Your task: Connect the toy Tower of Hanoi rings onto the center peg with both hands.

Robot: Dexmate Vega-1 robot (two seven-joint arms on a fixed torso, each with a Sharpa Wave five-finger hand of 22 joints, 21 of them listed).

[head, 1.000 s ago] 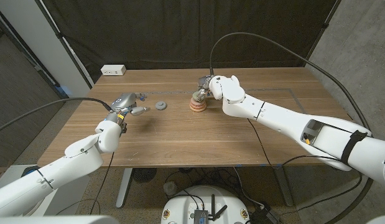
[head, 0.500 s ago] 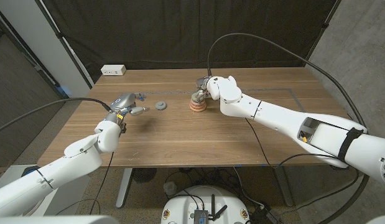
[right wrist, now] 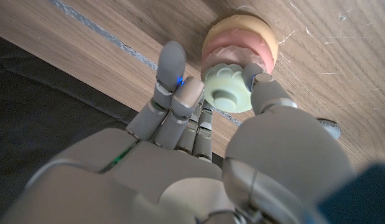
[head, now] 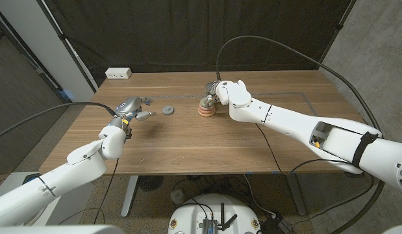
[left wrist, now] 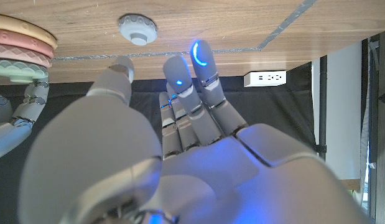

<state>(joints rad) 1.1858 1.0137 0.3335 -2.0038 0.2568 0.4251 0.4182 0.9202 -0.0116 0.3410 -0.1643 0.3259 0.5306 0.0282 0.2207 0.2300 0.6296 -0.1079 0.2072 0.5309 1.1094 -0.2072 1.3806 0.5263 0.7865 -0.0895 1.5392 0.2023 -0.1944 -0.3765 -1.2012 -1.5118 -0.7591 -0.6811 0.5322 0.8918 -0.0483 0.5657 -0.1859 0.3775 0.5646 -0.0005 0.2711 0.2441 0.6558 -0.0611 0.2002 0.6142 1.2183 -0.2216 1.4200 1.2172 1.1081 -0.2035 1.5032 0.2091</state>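
Stack of pastel toy rings (head: 205, 108) mid-table | right hand (head: 221, 91) pinches pale green scalloped ring (right wrist: 226, 91) on top — press it straight down, then release | left hand (head: 130, 109) empty, fingers apart, near small grey ring (head: 168, 110)

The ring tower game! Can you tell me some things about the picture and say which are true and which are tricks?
1. The right hand is at the ring stack. True.
2. The left hand holds the grey piece. False: the piece lies on the table, apart from that hand.
3. A pale green ring tops the stack. True.
4. The white power strip sits beside the stack. False: it lies at the table's far left edge.
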